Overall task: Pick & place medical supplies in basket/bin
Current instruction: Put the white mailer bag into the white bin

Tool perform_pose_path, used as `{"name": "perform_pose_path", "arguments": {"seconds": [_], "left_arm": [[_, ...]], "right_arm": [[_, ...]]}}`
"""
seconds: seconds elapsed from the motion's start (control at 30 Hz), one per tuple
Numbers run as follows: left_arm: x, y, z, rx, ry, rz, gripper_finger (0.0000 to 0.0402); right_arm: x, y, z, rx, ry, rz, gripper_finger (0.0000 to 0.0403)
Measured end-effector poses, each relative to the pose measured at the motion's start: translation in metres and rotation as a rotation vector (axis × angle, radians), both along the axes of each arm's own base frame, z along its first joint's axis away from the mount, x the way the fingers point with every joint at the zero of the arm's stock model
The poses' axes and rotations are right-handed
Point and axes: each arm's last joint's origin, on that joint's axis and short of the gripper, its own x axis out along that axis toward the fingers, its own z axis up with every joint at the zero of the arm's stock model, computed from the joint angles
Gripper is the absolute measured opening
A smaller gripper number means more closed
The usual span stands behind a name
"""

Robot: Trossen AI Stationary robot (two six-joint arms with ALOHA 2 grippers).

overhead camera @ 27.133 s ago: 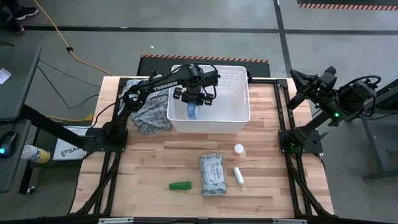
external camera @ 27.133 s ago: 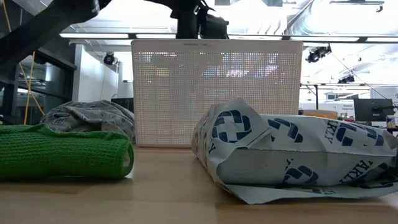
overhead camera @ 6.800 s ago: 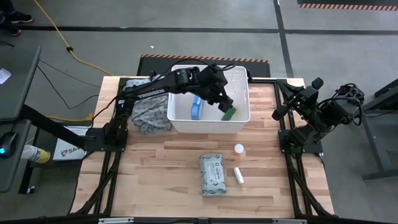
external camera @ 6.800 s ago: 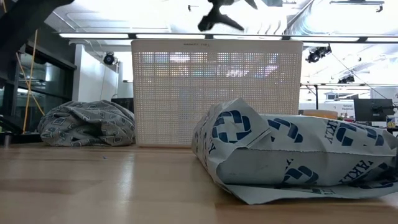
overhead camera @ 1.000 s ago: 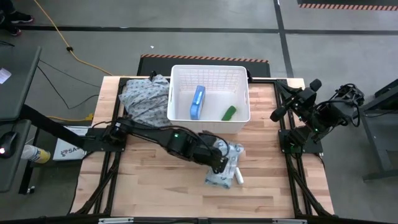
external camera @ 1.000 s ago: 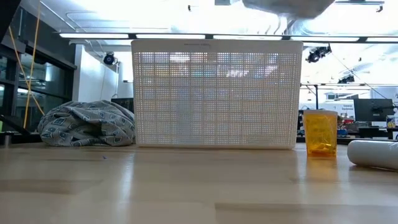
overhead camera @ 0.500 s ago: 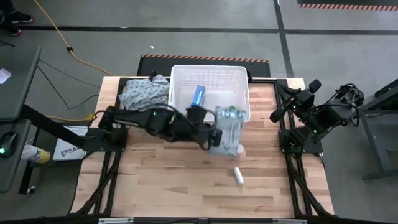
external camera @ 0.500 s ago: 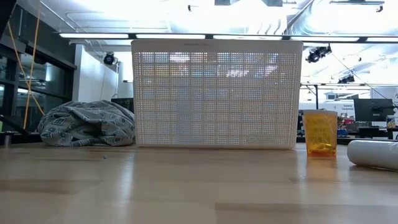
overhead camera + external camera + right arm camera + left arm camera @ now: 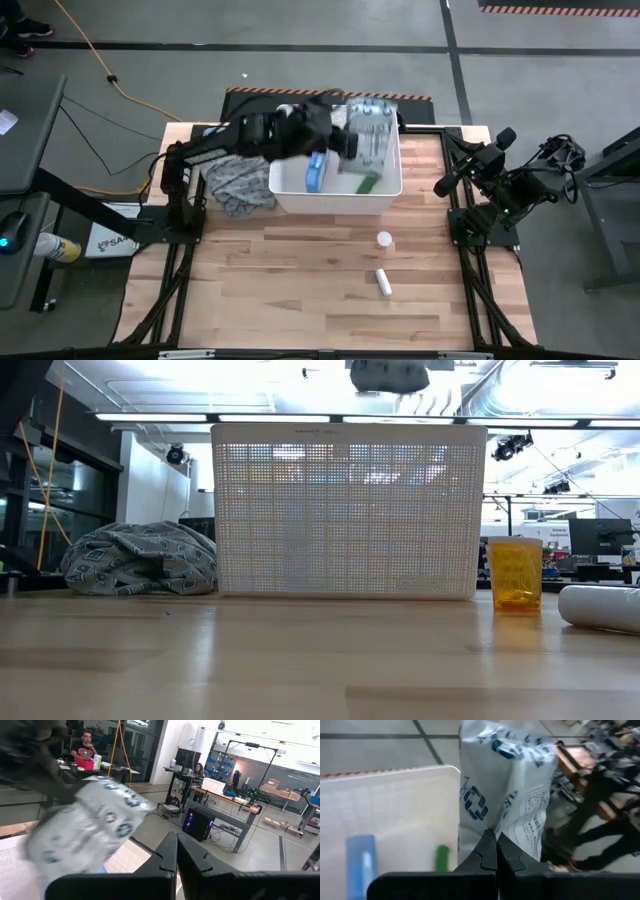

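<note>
**Soft pack held over the basket, two items left on the table**

Left gripper [image 9: 345, 140] is up above the white basket [image 9: 385, 188], jaws clenched on the grey-white soft pack [image 9: 371, 133]; pack hangs over the far right part of the basket, clear of the floor of it; in the left wrist view the closed fingers [image 9: 488, 851] pinch the pack's edge [image 9: 507, 785] and the pack stands roughly upright beyond them.

Inside the basket: blue-white flat packet [image 9: 315, 172] on the left side, green bar [image 9: 366, 184] towards the near right corner; both also show in the left wrist view, packet [image 9: 361, 865] and bar [image 9: 442, 858].

On the table in front of the basket: white-capped orange vial [image 9: 384, 239] upright, white tube [image 9: 382, 282] lying nearer the front edge; the two are near each other but apart; low view shows the vial [image 9: 516, 573] right of the basket wall [image 9: 347, 510] and the tube [image 9: 603, 607] at the far right.

Grey patterned cloth [image 9: 236, 182] bunched up just left of the basket, touching its side.

Right arm is parked off the right edge of the table; right gripper [image 9: 175, 851] has its jaws pressed together on nothing, pointing towards the basket; people sit at desks in the room behind.
</note>
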Motion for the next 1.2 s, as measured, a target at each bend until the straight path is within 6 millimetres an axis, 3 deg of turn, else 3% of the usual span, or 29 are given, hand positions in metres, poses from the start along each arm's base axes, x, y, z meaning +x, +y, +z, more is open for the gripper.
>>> {"name": "perform_pose_path", "arguments": {"seconds": [0.17, 0.37, 0.67, 1.0, 1.2], "left_arm": [[-0.005, 0.034, -0.001, -0.001, 0.026, 0.019, 0.0022], [-0.009, 0.055, -0.003, -0.003, 0.051, 0.012, 0.0022], [-0.006, 0.062, -0.015, -0.027, 0.132, -0.021, 0.0022], [0.030, 0.071, -0.055, -0.085, 0.210, -0.059, 0.0022], [0.039, 0.076, -0.074, -0.147, 0.260, -0.091, 0.0022]], "right_arm": [[0.000, 0.000, 0.000, 0.000, 0.000, 0.000, 0.0000], [0.000, 0.000, 0.000, -0.002, 0.002, 0.000, 0.0000], [0.000, 0.000, 0.000, 0.002, -0.002, 0.000, 0.0000], [0.000, 0.000, 0.000, 0.003, -0.004, 0.000, 0.0000], [0.001, 0.000, -0.001, 0.001, -0.001, 0.000, 0.0000]]}}
